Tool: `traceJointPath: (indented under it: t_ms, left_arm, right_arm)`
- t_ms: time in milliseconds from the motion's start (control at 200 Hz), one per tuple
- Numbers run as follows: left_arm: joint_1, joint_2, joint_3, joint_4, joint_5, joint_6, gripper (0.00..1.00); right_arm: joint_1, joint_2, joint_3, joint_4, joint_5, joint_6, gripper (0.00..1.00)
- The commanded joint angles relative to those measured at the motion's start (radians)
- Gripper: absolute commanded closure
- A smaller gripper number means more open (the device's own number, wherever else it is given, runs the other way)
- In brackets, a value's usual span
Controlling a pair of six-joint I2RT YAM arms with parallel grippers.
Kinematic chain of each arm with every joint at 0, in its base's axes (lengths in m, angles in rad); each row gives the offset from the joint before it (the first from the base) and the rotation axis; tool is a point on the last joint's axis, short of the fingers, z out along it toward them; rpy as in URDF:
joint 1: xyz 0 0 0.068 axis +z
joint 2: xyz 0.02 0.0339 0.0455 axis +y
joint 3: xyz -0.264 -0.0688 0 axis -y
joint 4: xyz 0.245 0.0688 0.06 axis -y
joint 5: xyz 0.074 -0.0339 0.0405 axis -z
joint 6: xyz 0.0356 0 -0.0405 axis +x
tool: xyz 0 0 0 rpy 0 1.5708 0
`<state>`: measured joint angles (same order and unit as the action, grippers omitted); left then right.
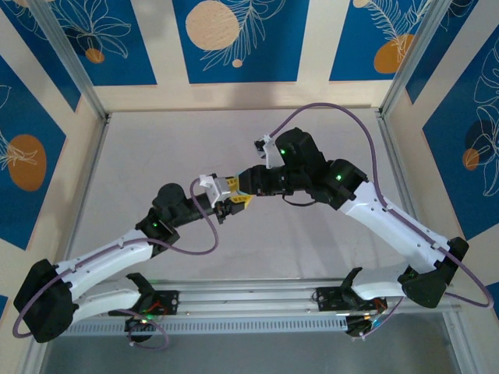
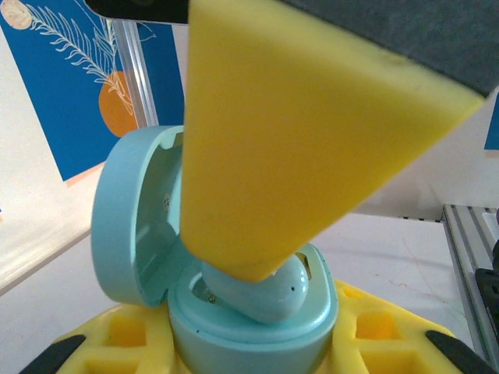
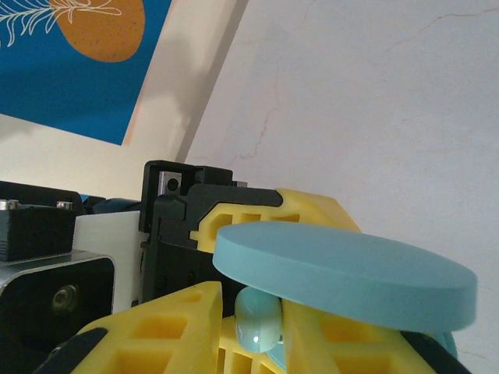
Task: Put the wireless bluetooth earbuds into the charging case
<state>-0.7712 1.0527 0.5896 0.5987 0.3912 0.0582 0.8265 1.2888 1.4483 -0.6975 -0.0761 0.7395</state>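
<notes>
left gripper (image 2: 249,347) up close, yellow fingers clenched on the base of the charging case (image 2: 312,315), its lid (image 2: 129,226) hinged open on the case's left side. in the case's socket sits the pale blue-green earbud (image 2: 269,300), tilted, looks only half seated. right gripper (image 3: 261,331) hangs over the case, fingers flanking the bud. pinching or letting go? can't tell. my call: hold the case rock steady, press the bud straight down till flush, then lift clear of the lid.

Both arms bend inward and meet at the case (image 2: 251,336). The left gripper (image 1: 238,204) is closed on the case's base. The right gripper (image 1: 249,175), tilted down above the case, has fingers around an earbud (image 2: 269,296); its grip is unclear.
</notes>
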Motion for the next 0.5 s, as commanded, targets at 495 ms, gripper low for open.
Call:
traceJointPath:
  t_ms: [495]
  left_arm:
    - [-0.014, -0.039, -0.001, 0.032, -0.020, 0.014, 0.80]
  right_arm:
    - [-0.006, -0.076, -0.004, 0.048, -0.039, -0.028, 0.65]
